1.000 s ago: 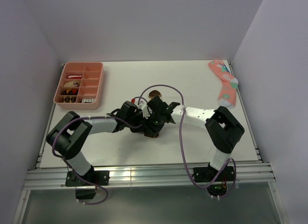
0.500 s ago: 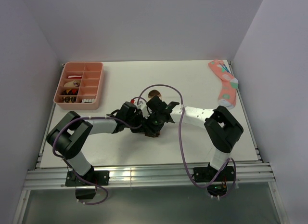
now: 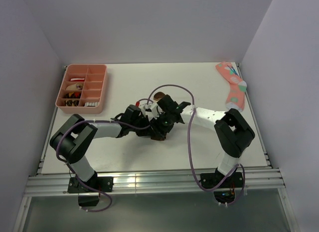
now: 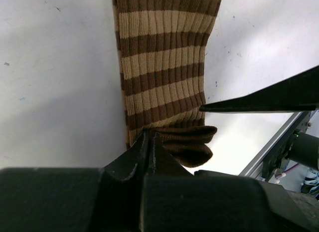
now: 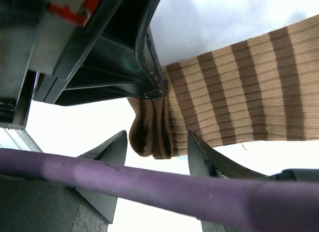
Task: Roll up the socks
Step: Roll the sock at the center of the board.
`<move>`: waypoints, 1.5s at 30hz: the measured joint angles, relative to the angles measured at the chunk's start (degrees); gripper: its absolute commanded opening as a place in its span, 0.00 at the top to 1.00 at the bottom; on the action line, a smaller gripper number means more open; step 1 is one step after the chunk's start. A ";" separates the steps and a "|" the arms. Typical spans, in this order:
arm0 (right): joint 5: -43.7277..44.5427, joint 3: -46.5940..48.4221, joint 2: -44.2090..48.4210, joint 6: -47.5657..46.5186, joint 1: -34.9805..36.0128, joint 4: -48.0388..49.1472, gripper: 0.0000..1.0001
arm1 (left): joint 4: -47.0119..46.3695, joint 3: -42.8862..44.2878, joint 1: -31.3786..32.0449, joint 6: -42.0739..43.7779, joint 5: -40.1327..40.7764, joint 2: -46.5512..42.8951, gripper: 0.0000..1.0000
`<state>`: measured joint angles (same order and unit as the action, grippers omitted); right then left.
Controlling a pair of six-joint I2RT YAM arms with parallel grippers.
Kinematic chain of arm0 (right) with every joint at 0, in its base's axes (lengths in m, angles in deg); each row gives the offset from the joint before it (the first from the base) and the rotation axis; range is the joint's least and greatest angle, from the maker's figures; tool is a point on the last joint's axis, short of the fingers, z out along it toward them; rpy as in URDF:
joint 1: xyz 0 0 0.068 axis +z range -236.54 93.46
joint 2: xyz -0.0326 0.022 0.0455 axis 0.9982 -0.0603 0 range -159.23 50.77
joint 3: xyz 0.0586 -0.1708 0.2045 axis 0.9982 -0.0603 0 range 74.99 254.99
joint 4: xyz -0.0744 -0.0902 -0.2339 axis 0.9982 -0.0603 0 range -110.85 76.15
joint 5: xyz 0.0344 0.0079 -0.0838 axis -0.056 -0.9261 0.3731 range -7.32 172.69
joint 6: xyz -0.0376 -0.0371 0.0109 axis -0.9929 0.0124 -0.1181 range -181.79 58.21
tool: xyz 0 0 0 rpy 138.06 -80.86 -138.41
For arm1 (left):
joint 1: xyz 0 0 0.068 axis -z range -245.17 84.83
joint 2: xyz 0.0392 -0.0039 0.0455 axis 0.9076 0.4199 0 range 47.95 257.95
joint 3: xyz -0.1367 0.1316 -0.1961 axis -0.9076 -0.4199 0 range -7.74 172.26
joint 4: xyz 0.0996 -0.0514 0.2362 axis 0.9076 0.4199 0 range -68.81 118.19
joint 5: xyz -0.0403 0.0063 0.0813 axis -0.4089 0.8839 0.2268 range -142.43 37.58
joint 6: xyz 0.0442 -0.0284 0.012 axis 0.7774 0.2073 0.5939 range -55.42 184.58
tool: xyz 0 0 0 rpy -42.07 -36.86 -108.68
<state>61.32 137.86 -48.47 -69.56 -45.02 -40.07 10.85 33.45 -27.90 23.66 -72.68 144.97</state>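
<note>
The brown-and-tan striped sock (image 4: 164,67) is cut off by the top edge of the left wrist view and by the right edge of the right wrist view. From above, it is largely covered by the left gripper (image 4: 149,142) and the right gripper (image 5: 157,152). The cable (image 5: 149,184) is blurred. The contents of the tray (image 3: 103,87) are too small to be identified.

The sock (image 4: 164,67) is ribbed knit cloth, matt, in brown and tan bands; table (image 4: 55,67) smooth, matt white, faintly specked; cable (image 5: 149,174) along the bottom of the right wrist view smooth purple plastic with slight sheen; tray (image 3: 103,92) at upper left smooth pink plastic.
</note>
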 measured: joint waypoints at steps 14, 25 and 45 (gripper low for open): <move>-2.25 -0.74 0.35 0.26 -0.42 0.02 0.41 | 0.20 2.12 -1.51 0.22 -0.66 1.86 1.00; -0.50 -0.87 -0.26 0.90 -0.44 -0.02 0.46 | 0.59 3.21 -2.12 0.26 -1.40 2.80 1.00; -5.86 3.67 -6.60 1.31 -4.33 -2.38 0.96 | -0.24 2.73 -2.36 -0.07 -1.84 2.71 0.99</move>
<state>55.46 141.53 -55.07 -68.25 -49.35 -42.45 10.61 36.18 -30.26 23.59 -74.51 147.68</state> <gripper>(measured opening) 0.116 0.027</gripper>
